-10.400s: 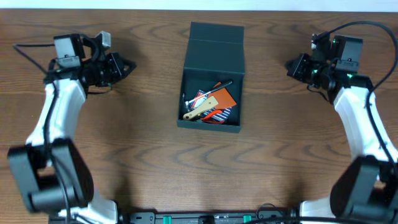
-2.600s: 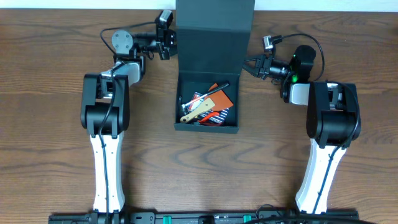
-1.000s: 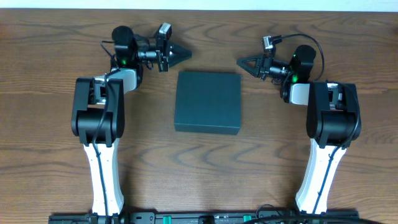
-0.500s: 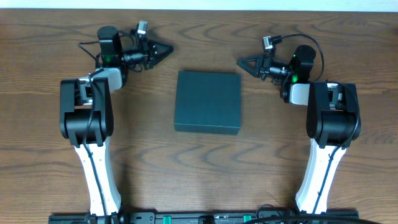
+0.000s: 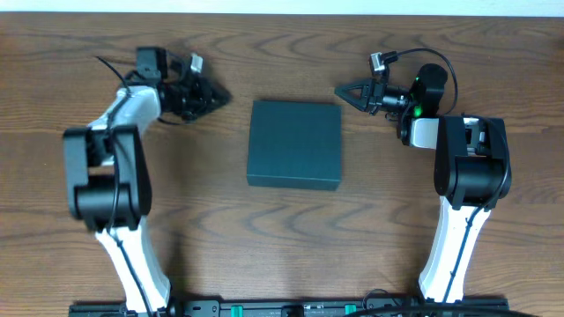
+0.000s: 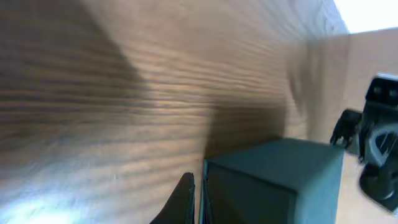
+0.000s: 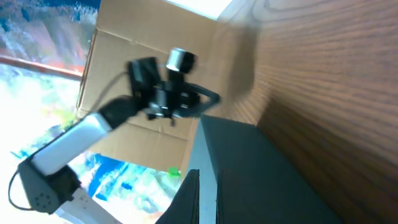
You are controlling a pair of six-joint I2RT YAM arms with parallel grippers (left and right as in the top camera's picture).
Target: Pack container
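The dark teal container (image 5: 294,143) sits in the middle of the table with its lid down flat, so its contents are hidden. My left gripper (image 5: 220,95) is shut and empty, held low over the wood a short way off the container's far left corner and pointing at it. In the left wrist view its tips (image 6: 197,177) line up with the near edge of the container (image 6: 280,180). My right gripper (image 5: 339,90) is shut and empty just off the far right corner. In the right wrist view its tips (image 7: 206,174) point along the container (image 7: 261,180) toward the left arm (image 7: 155,93).
The wooden table (image 5: 291,238) stretches bare in front of the container. Brown cardboard panels stand beyond the table's left and right sides. Both arms' white links (image 5: 132,264) (image 5: 458,246) run down the left and right sides.
The lid, open a few seconds ago, was down a second ago and stays down. My left gripper has drawn back to the left, away from the container. The right arm has stayed put.
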